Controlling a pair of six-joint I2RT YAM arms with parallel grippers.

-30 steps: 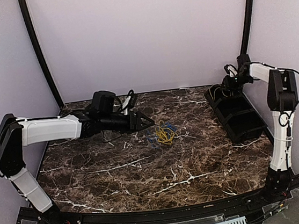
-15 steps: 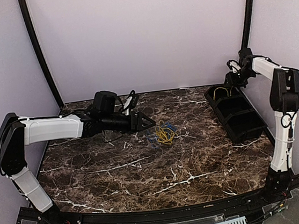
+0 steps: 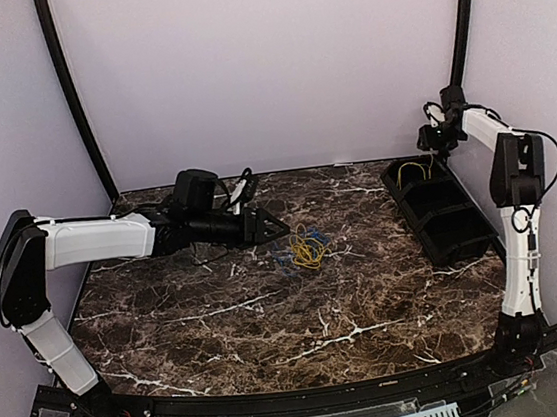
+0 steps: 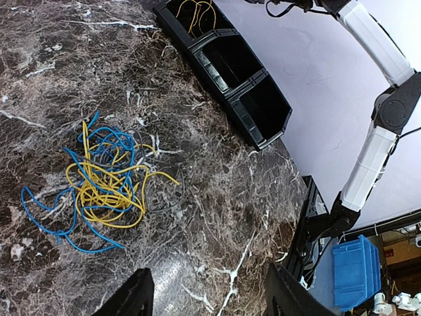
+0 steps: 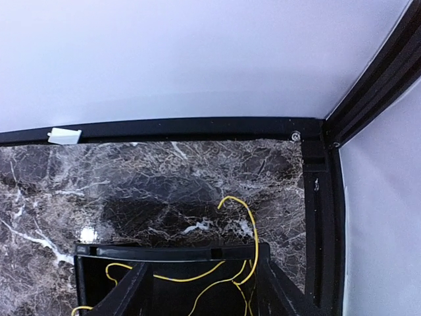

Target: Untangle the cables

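Yellow and blue cables [image 3: 305, 249] lie in one loose tangle on the marble table [image 3: 271, 320], near its middle and just ahead of the left gripper [image 3: 279, 227]. The left wrist view shows what the overhead view blurs: yellow strands bunch at the tangle's core and blue loops trail outward. It also shows that gripper's two fingers [image 4: 128, 299] spread wide with only bare stone between them.

At the right rear, the right gripper [image 3: 430, 139] hangs above the far end of a black three-compartment tray [image 3: 461, 245]. Its own camera shows its fingers parted and gripping nothing. Below them a single yellow cable [image 5: 254, 230] lies in the far compartment, one end arching over the tray's back wall. From overhead, that cable is only a faint yellow line.
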